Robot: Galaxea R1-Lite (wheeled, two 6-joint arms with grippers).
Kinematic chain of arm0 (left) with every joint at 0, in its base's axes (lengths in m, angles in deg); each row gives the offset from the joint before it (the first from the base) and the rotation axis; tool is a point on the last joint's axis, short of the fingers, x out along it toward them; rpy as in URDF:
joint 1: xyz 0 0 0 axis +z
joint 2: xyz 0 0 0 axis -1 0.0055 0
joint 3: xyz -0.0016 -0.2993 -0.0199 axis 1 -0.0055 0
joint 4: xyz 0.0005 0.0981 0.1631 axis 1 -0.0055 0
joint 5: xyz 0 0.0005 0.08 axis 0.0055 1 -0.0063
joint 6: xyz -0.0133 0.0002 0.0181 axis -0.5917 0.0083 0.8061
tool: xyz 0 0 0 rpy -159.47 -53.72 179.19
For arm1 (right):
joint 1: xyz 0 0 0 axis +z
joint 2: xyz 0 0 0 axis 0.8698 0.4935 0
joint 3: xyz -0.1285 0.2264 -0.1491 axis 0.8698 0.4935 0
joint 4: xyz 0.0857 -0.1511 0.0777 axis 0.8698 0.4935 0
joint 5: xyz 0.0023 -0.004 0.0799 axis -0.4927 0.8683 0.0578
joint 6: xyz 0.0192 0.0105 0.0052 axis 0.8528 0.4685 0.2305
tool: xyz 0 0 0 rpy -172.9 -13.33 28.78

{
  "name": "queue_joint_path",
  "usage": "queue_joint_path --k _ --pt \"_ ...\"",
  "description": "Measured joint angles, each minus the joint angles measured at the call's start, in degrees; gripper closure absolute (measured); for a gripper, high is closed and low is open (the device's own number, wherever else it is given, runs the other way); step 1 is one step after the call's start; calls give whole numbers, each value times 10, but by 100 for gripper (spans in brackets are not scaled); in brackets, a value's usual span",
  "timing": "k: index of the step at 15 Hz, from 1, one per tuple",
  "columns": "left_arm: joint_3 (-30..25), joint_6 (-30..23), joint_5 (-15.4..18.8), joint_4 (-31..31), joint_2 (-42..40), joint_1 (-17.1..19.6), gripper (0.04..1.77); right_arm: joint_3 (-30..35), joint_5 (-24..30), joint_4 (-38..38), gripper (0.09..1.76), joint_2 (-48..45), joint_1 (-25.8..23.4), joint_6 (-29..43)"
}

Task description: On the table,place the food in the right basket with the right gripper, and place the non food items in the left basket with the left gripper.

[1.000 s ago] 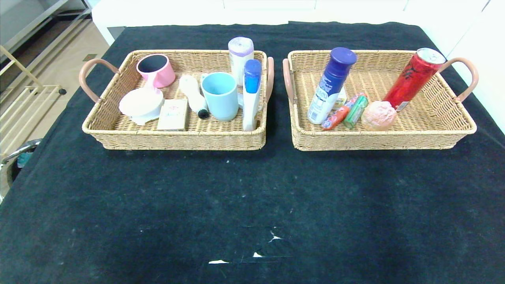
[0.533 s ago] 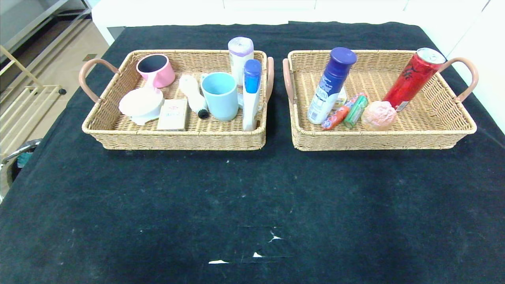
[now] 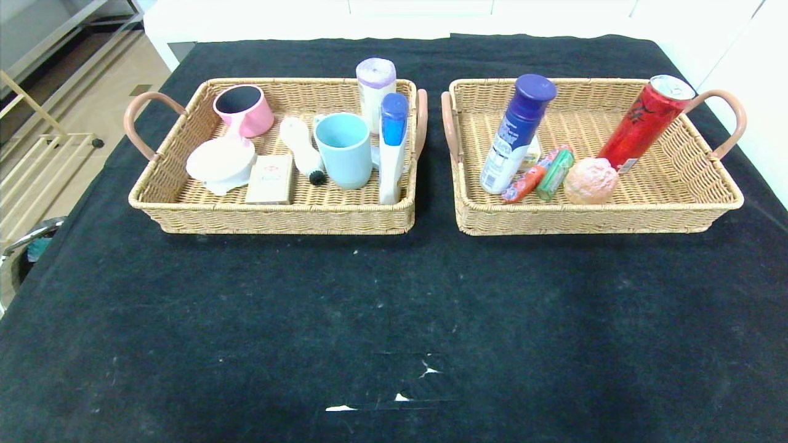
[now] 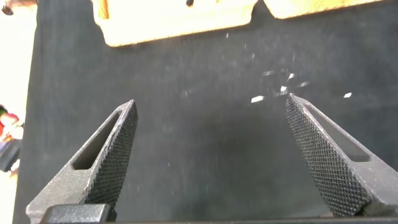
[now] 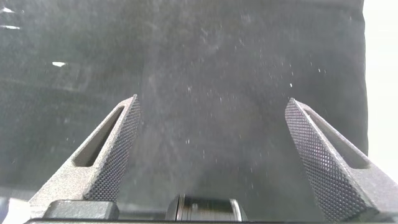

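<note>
The left basket holds a pink mug, a white bowl, a small box, a white brush, a blue cup, a purple-capped bottle and a blue-topped tube. The right basket holds a blue-capped bottle, a red can, a pink bun and two snack packs. Neither gripper shows in the head view. My left gripper and right gripper are open and empty over the black cloth.
The black cloth covers the table, with a few white scraps near the front. The left basket's edge shows far off in the left wrist view. A metal rack stands off the table's left side.
</note>
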Motion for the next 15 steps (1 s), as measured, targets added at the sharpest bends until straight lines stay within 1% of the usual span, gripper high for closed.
queue_joint_path --k 3,6,8,9,12,14,15 --pt "-64 0 -5 15 -36 0 9 70 5 -83 15 -33 3 0" --pt "-134 -12 -14 67 -55 -1 9 137 -2 -127 15 -58 3 -2" --pt "-187 -18 -20 120 -60 -1 9 170 -8 -186 15 -65 3 -6" --pt "-219 -20 -29 155 -61 -1 9 187 -9 -216 15 -67 2 -8" --pt "-314 -18 -50 276 -62 -1 9 249 -9 -293 15 -69 3 -10" --pt "-359 -18 -55 319 -62 -1 9 294 -11 -354 15 -69 3 -10" --pt "-374 -18 -60 320 -62 -1 9 312 -11 -367 15 -69 3 -11"
